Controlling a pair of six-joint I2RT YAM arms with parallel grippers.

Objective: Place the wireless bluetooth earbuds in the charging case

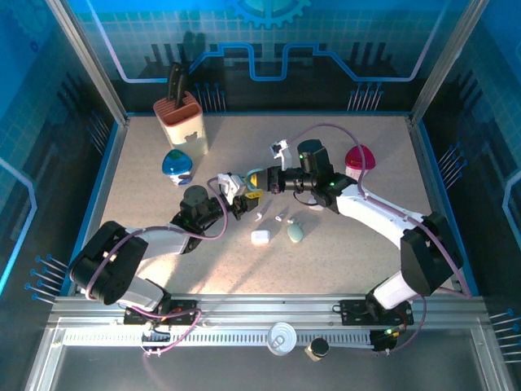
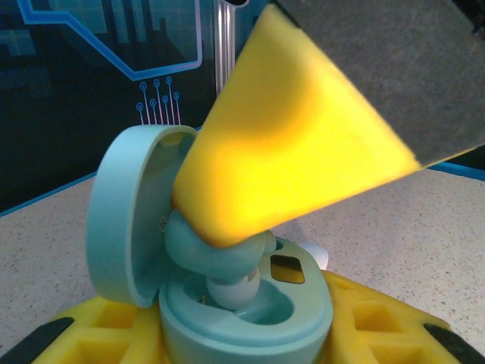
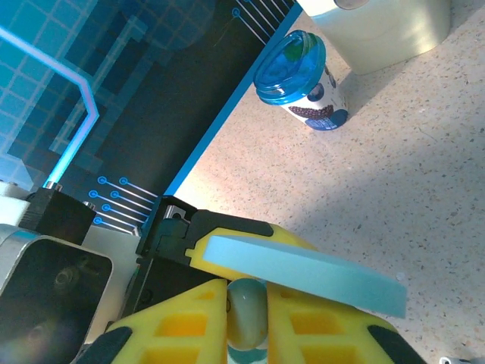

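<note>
Where the two arms meet near the middle of the worktop, we see the left end effector clamped on the mint charging case, its lid hinged open. The right end effector is closed on a pale earbud, which sits at the case's well, under that arm's yellow finger. More earbuds lie loose on the worktop, near a white case and a green pebble case, well apart from the blue cup.
</note>
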